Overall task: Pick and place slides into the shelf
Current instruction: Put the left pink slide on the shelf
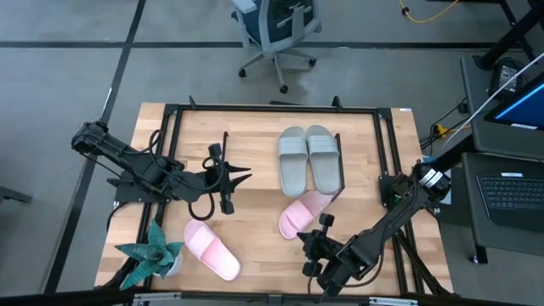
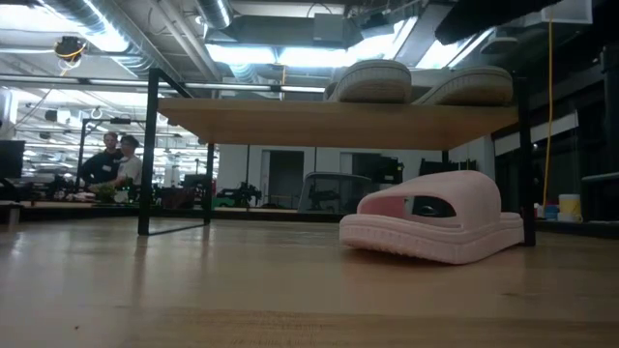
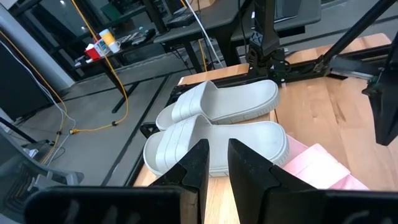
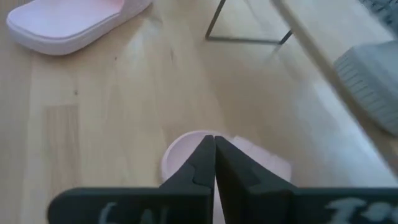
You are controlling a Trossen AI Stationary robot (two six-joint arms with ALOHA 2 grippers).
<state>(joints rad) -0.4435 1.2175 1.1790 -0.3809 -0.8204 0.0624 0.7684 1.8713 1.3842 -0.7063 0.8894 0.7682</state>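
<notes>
While I watch from overhead, two grey-green slides point(image 1: 308, 158) sit side by side on top of the shelf point(image 1: 255, 136), so I'd call that half done. Two pink ones remain. One pink slide point(image 1: 302, 214) lies on the table just at the shelf's edge, partly under the board, and my right gripper point(image 1: 324, 236) is just beside its toe, fingers nearly together around nothing that I can see; the wrist camera shows the pink toe right past the tips. Whether it's being left there or about to be grabbed, I can't say. The other pink slide point(image 1: 211, 249) lies untouched near the teal plant point(image 1: 151, 253). My left gripper point(image 1: 240, 178) hovers over the shelf, narrow and empty.
</notes>
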